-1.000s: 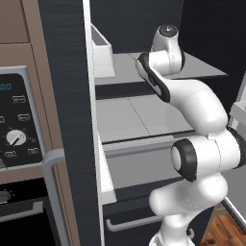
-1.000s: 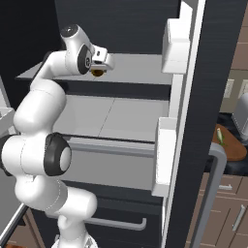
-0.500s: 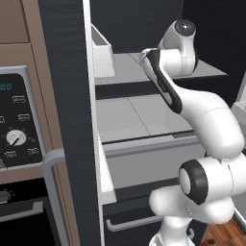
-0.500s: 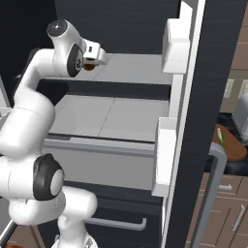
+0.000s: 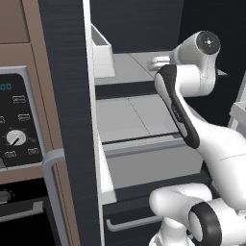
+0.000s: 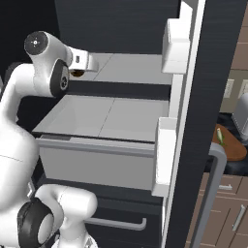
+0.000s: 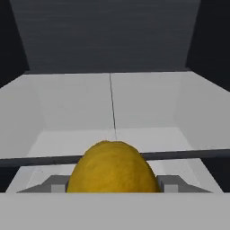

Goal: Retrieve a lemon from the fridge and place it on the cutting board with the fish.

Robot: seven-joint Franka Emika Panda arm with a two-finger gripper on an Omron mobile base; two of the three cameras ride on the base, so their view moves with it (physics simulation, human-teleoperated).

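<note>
The lemon (image 7: 112, 165), yellow and oval, sits low in the hand view between my gripper's (image 7: 112, 185) two fingers, which are shut on it. In the right base view the gripper (image 6: 77, 73) hangs at the front left edge of the fridge's upper shelf (image 6: 126, 68), with the lemon a small dark-orange spot under the hand. The fridge door (image 6: 213, 97) stands wide open. Far right, past the door, the reddish-brown cutting board (image 6: 235, 151) lies on a dark counter with the slender greenish fish (image 6: 219, 136) on it.
White bins (image 6: 175, 46) hang on the inside of the fridge door. A wide grey drawer (image 6: 97, 160) juts out below the shelf, with a handled drawer (image 6: 116, 224) under it. The oven's control panel (image 5: 19, 129) is left of the other door (image 5: 67, 120).
The arm has swung, drawing the gripper back from over the shelf toward its front left edge. The lemon has stayed in the grip.
</note>
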